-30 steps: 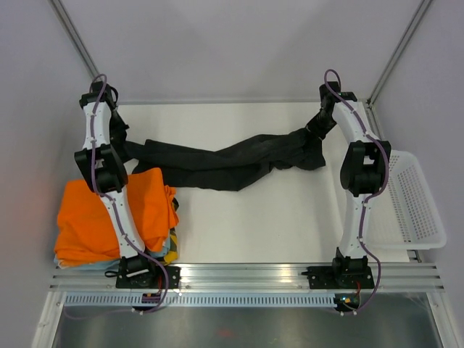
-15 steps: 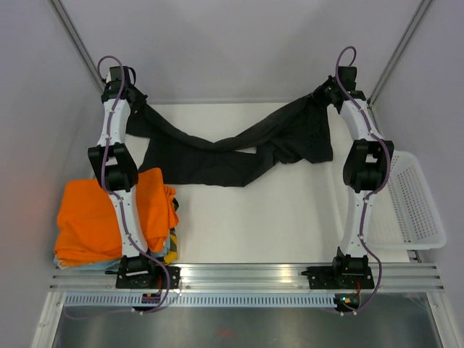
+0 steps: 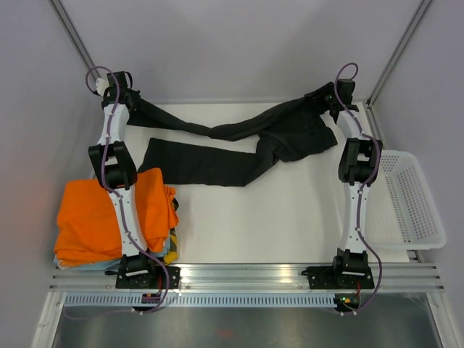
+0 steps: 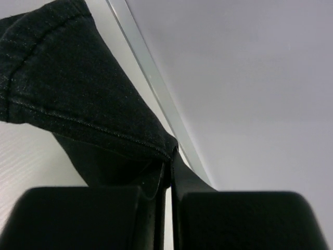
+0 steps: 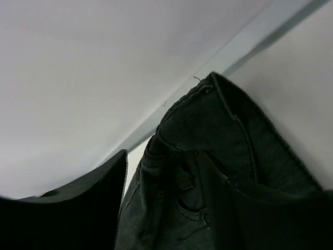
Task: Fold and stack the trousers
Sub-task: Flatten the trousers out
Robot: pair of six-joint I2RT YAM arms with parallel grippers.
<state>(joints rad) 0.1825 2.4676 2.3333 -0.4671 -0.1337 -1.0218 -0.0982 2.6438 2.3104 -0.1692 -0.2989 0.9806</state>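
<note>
right end effector [image 3: 330, 93] tips hidden in trousers [image 5: 208, 156]

We see the black trousers [image 3: 239, 148] stretched between both pincers. One leg's stitched hem is pinched in the left pincer [image 3: 128, 99], and the wide waist is being let go by the right pincer [image 3: 331, 93]. The cloth sags midway between them. The other leg lies flat, nearer us than the left pincer.

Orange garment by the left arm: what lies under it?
Edges of other folded fabric peek out beneath the orange garment, pale blue and yellow. How many pieces lie there is hidden.
</note>
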